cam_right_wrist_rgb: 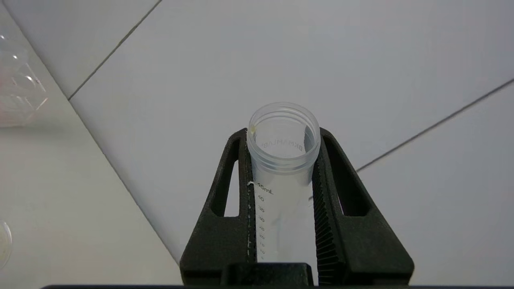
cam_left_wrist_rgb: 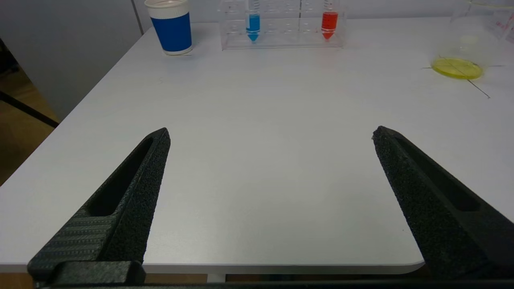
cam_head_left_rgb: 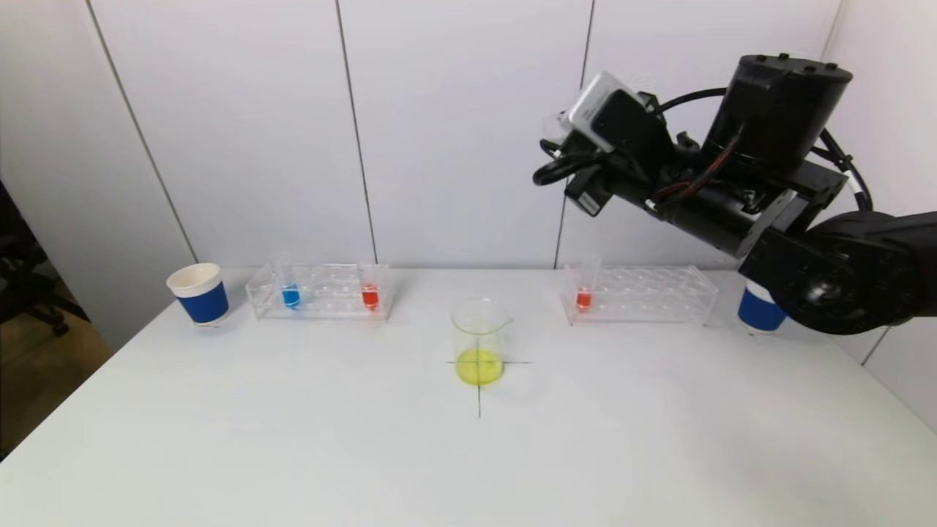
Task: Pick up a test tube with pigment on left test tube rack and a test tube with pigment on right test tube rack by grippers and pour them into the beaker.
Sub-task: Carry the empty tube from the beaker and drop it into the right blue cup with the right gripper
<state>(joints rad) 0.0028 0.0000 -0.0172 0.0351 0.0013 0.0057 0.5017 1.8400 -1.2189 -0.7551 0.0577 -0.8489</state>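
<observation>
The glass beaker point(cam_head_left_rgb: 479, 340) stands on a cross mark mid-table with yellow liquid in its bottom. The left rack point(cam_head_left_rgb: 322, 291) holds a blue-filled tube point(cam_head_left_rgb: 290, 293) and a red-filled tube point(cam_head_left_rgb: 370, 293). The right rack point(cam_head_left_rgb: 644, 293) holds one red-filled tube point(cam_head_left_rgb: 584, 293). My right gripper point(cam_right_wrist_rgb: 283, 134) is shut on a clear test tube point(cam_right_wrist_rgb: 283, 160) that looks empty, with a yellowish drop at its rim. The right arm point(cam_head_left_rgb: 732, 183) is raised high above the right rack. My left gripper point(cam_left_wrist_rgb: 272, 131) stands open over the table's near edge, nothing between its fingers.
A blue paper cup point(cam_head_left_rgb: 199, 294) stands left of the left rack, and another blue cup point(cam_head_left_rgb: 760, 307) right of the right rack, partly behind the right arm. The white wall rises just behind both racks.
</observation>
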